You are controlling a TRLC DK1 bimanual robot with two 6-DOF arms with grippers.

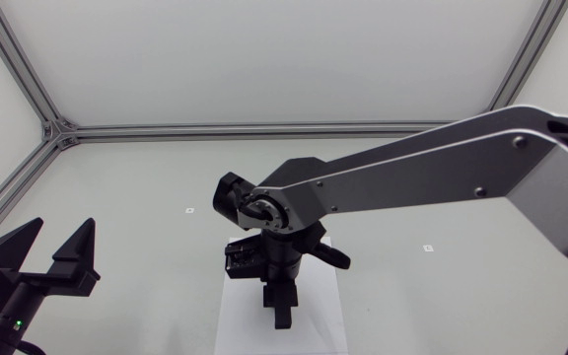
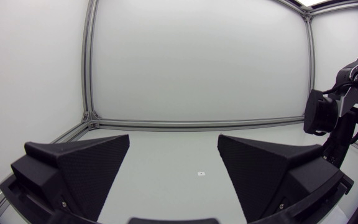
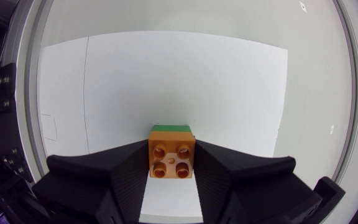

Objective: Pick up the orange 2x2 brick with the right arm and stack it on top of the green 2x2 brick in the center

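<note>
Count: one orange brick [image 3: 171,159], one green brick [image 3: 171,127], two grippers. The right gripper [image 3: 171,152] pinches orange from both sides, narrowly open; green's edge shows just ahead, beneath orange, contact unclear. In the head view that gripper is at 6 o'clock of centre, and the left gripper [image 1: 64,232] is at 8 o'clock, spread wide.

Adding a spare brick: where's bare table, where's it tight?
Bare: tabletop between the left gripper and the white sheet; also the far strip by the frame rail. Crowded: sheet centre, right gripper holding orange 2x2 brick over green 2x2 brick.
</note>
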